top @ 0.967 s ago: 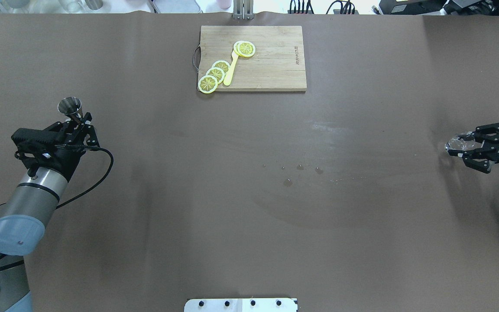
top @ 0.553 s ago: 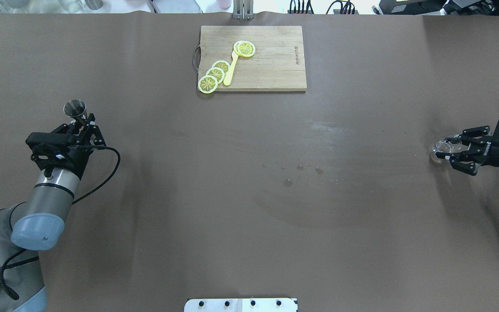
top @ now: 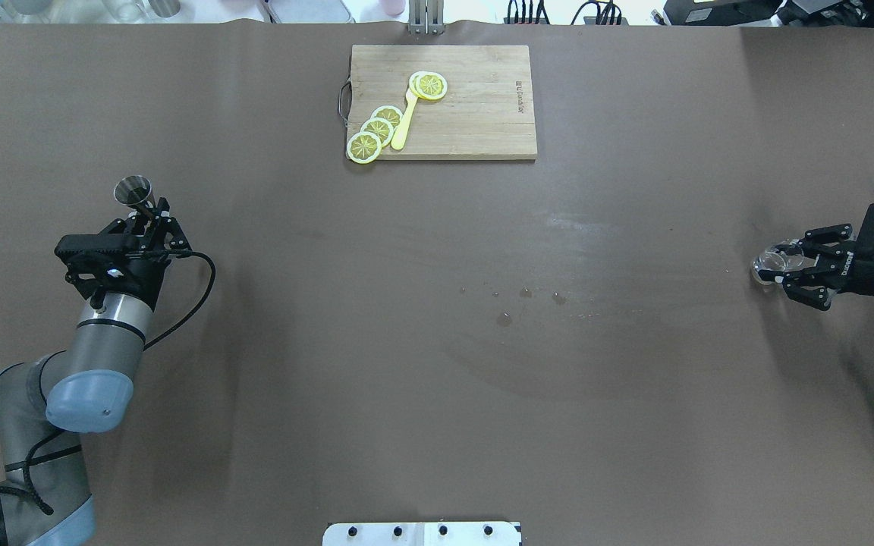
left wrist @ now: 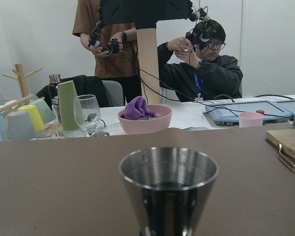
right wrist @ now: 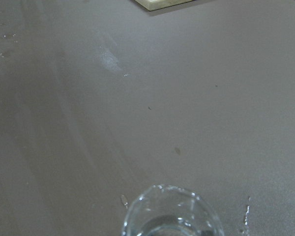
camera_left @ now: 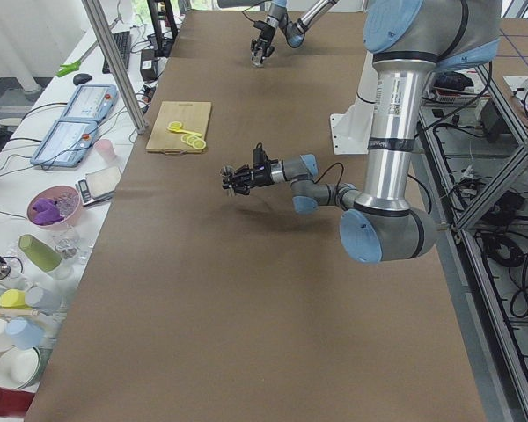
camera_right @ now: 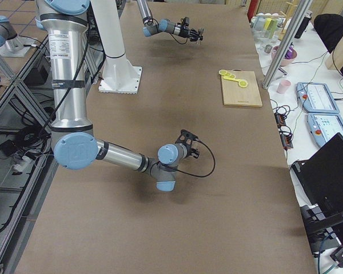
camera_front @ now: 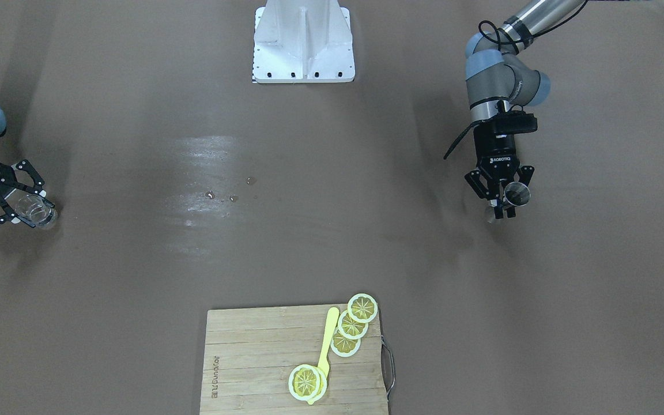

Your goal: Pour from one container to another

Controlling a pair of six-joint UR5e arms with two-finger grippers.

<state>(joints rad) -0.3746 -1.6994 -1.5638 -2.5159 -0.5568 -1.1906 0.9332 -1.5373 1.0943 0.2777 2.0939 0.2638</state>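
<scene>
A wooden cutting board (top: 475, 114) is lying at the far middle of the surface (top: 437, 394), carrying lemon slices (top: 376, 130) and a yellow utensil (top: 402, 129). Water droplets (top: 504, 319) are sitting near the centre, between the two arms. The left tool (top: 147, 214) is reaching forward near the left edge, clamping a steel jigger (top: 133, 191) upright by its waist. The right tool (top: 780, 265), well apart near the right edge, is pointing inward, its fingers closing around a clear glass (top: 765, 264).

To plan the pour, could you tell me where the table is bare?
Bare: the brown tabletop between left gripper with steel jigger and right gripper with clear glass, robot-side of the wooden cutting board. Crowded: its lemon slices.
</scene>
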